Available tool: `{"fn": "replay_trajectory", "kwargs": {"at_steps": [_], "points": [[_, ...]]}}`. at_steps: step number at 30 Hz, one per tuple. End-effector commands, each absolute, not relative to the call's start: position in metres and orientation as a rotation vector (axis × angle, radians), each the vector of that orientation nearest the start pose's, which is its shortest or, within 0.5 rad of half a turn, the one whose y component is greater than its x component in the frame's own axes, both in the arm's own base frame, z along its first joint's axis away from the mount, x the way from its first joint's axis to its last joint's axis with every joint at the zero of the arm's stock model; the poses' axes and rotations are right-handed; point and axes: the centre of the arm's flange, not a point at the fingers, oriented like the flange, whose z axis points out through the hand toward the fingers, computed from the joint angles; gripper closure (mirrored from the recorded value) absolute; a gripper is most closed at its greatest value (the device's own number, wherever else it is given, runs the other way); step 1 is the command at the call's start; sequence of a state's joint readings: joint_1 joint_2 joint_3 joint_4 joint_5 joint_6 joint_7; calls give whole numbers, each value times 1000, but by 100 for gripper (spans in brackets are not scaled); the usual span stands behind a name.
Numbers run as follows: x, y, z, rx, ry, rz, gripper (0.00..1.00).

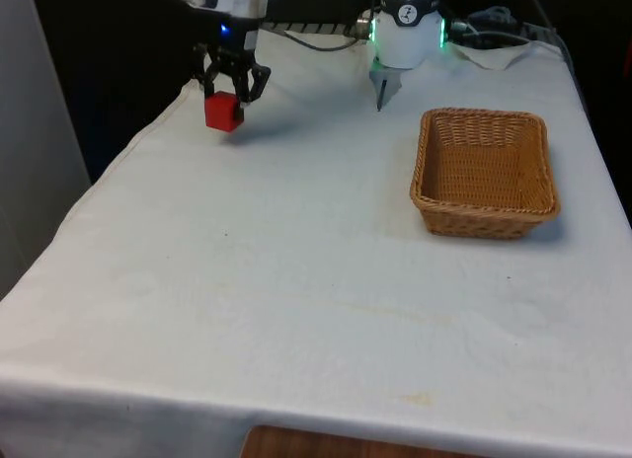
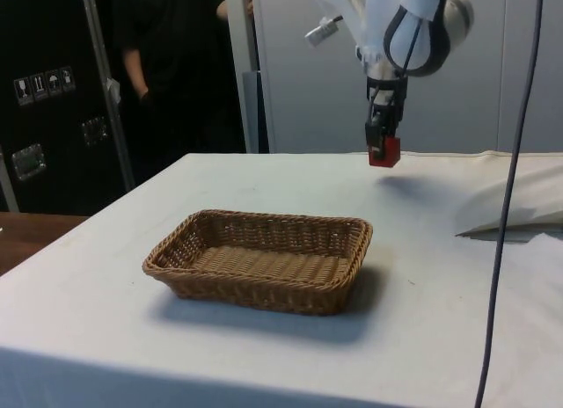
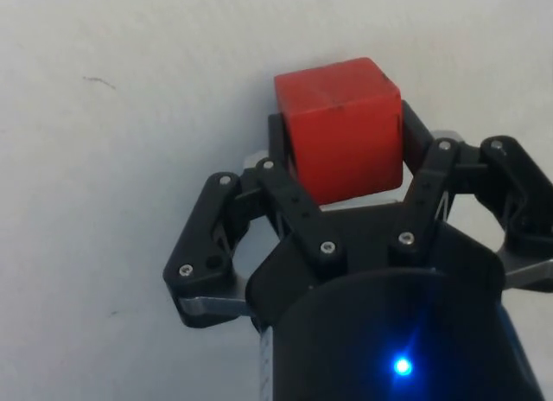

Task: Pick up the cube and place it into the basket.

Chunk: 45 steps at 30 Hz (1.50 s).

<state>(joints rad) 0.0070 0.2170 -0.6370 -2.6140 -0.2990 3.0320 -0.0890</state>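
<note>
A red cube (image 1: 223, 112) hangs above the white cloth at the far end of the table, toward the front view's left. My gripper (image 1: 229, 98) is shut on the cube, one finger pressing each side. From the side, the cube (image 2: 383, 151) is clearly off the table with its shadow on the cloth below. The wrist view shows the cube (image 3: 339, 124) clamped between the black fingers (image 3: 278, 142). The woven brown basket (image 1: 484, 212) stands on the front view's right, well apart from the cube, and it holds nothing. The basket (image 2: 259, 285) lies nearer the side camera than the gripper (image 2: 383, 142).
A person in dark clothes (image 2: 163, 65) stands beyond the table beside dark cabinets. A cable (image 2: 510, 188) hangs down at the side view's right. Crumpled white cloth (image 1: 504, 51) lies by the robot's base. Bare cloth (image 1: 296, 280) covers the table's middle and near part.
</note>
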Motion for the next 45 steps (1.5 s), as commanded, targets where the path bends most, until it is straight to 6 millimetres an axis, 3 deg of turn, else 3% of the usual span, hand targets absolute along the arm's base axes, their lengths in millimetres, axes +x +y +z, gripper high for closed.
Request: {"fn": "replay_trajectory", "kwargs": {"at_steps": [1,5,23,45], "points": [[375,-257,215,-3368,373,-237,93],[383,-258,226,-3373,373,-233,93],[407,-225,265,-3320,362,-281,93],[431,-165,295,-3269,355,-323,93]]}}
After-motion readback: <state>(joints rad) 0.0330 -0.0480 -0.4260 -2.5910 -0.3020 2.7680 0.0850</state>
